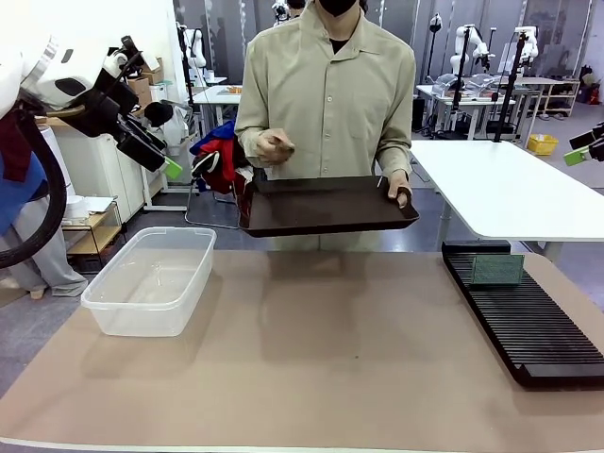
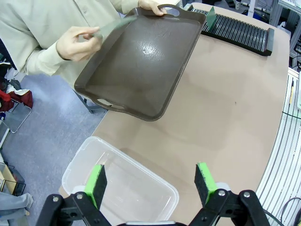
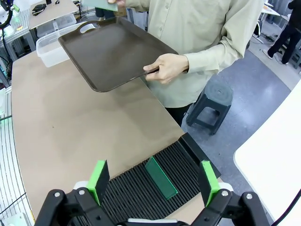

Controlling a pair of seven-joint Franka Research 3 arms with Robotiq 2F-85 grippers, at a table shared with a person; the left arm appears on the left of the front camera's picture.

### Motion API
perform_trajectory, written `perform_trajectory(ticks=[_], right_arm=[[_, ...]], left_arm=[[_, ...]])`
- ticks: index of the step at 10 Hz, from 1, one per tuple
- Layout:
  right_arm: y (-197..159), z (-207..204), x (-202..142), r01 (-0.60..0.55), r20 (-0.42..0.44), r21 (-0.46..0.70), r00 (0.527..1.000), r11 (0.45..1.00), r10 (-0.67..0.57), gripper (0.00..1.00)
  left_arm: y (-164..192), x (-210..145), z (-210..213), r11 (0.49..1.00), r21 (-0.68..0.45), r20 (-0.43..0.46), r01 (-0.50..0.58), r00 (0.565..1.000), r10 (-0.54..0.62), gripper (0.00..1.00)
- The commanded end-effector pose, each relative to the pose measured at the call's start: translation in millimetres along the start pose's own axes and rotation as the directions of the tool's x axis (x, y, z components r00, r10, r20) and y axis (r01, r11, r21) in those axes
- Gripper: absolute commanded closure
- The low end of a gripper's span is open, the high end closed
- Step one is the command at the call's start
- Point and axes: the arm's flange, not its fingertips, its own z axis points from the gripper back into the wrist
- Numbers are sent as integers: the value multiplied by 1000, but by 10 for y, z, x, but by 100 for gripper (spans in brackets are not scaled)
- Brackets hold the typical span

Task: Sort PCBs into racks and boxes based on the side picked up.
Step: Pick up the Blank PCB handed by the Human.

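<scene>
Left hand (image 2: 150,176) spread above the box (image 2: 122,153), right hand (image 3: 153,172) spread above the rack (image 3: 136,190) holding one PCB (image 3: 161,178) upright; person (image 1: 326,94) holds the second PCB (image 2: 115,26) at the tray (image 2: 141,70) rim: confirm its offered side before reaching.

front cam faces person (image 1: 326,104) across counter (image 1: 330,359); wrist cams high, angled down from opposite ends, all share tray (image 1: 326,206)

brown tray (image 1: 326,206): aloft over tan table (image 1: 330,359) | grey stool (image 3: 217,96): on floor | white table (image 1: 510,193): far right
</scene>
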Motion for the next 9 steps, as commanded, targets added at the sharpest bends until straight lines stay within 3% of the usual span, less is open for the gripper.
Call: perform_trajectory(ticks=[1,9], right_arm=[[4,-17,3,3,-2,4,1000,1000,-3,0],[4,-17,3,3,-2,4,1000,1000,-3,0]], left_arm=[[9,-18,3,1000,-11,-6,13,1000,-13,0],[9,-18,3,1000,-11,-6,13,1000,-13,0]])
